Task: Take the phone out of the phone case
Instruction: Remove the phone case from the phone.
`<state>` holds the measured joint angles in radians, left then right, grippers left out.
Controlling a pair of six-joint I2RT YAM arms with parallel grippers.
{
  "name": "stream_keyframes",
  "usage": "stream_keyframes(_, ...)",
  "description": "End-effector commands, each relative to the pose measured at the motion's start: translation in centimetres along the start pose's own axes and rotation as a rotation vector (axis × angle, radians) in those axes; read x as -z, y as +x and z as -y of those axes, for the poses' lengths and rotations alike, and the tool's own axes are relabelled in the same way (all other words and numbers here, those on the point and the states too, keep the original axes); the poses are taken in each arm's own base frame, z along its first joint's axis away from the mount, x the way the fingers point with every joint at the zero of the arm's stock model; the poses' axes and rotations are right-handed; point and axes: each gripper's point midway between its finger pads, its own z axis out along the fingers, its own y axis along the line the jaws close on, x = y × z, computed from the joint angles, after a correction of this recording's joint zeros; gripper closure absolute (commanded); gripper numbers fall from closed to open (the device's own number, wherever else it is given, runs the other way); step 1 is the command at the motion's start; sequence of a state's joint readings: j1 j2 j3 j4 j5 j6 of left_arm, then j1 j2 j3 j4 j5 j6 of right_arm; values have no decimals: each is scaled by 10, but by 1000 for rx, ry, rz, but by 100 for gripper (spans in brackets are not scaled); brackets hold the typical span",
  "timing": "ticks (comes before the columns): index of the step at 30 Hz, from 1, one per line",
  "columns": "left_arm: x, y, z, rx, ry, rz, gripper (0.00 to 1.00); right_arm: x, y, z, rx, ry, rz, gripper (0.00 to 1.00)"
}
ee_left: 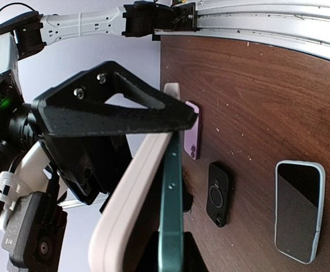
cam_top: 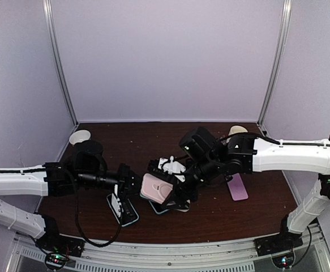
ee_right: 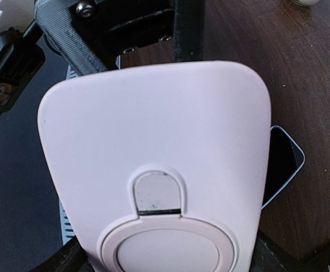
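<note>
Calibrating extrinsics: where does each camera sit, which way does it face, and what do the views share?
Top: high behind the robot, looking down at the table; left pincer and right pincer meet at the pink case.
Left wrist: looks along its own finger, across the case's edge, to a purple phone.
Right wrist: faces the case's back, close; its pincer almost hidden.
Shared: the case in all; purple phone in top and left wrist.

Cool, even, lilac-tinted light leaves only soft shadows on the dark brown wooden tabletop (cam_top: 221,221). In the right wrist view the pale pink plastic phone case (ee_right: 153,124) looms close and slightly soft-focused.
</note>
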<state>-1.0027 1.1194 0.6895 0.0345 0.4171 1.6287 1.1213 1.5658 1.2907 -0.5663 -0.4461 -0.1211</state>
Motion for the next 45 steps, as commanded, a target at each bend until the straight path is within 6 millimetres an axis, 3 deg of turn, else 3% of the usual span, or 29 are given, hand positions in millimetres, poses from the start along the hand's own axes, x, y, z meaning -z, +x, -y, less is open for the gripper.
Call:
stream_keyframes(1, 9, 1, -36, -48, -127, -18, 100, 4, -6, -2, -15, -18, 3, 25)
stream_keyframes(45, 16, 17, -36, -62, -123, -129, 100, 17, 43, -2, -62, 8, -73, 26)
